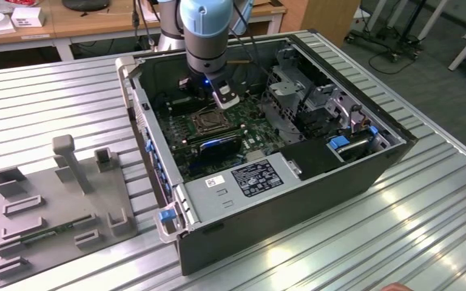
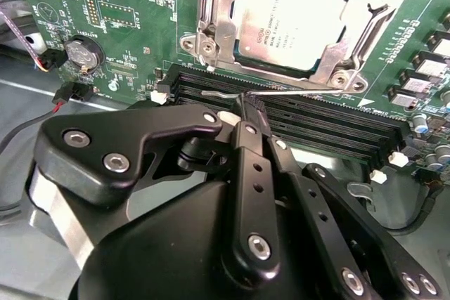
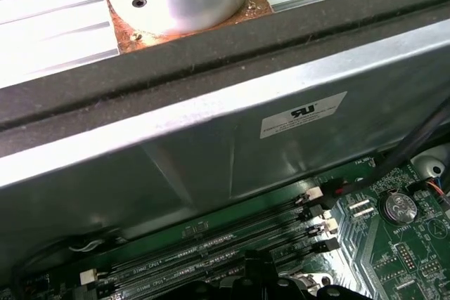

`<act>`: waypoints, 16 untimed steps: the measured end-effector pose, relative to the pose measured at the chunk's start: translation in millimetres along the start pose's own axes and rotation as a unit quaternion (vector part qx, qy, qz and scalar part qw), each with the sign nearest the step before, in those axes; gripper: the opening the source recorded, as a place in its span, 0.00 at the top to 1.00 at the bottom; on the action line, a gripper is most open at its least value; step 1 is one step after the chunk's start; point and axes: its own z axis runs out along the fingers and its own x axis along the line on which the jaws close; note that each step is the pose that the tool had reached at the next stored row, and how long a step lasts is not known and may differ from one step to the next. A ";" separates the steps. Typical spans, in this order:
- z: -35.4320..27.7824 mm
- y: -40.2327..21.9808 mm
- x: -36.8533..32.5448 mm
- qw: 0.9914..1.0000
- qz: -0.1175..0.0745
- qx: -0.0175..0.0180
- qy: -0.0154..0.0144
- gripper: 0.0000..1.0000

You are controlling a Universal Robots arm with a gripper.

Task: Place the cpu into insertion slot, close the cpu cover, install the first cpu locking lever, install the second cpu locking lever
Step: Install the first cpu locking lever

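The cpu lies flat in the insertion slot on the green board. The cpu cover is down over it, its silvery frame around the chip's metal top. A thin wire locking lever runs along the socket's edge, beside the black memory slots. My gripper is shut, and its black tips touch the lever wire partway along its length. In the exterior view my gripper reaches down into the open computer case, just behind the socket.
The case walls surround the board on all sides. A metal drive cage stands at the exterior view's right. A coin battery and loose cables lie near the socket. A grey fixture plate rests on the ribbed table outside the case.
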 end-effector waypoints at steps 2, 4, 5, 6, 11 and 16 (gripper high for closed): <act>0.2 0.2 0.1 1.000 0.000 0.000 0.000 0.89; 0.4 0.5 0.2 1.000 0.000 0.000 0.000 0.89; 0.5 0.7 0.3 1.000 0.000 0.000 0.000 0.89; 0.5 0.8 0.4 1.000 0.000 0.000 0.000 0.89; 0.7 1.0 0.4 1.000 0.000 0.000 0.000 0.89; 0.6 0.9 0.4 1.000 0.000 0.000 0.000 0.89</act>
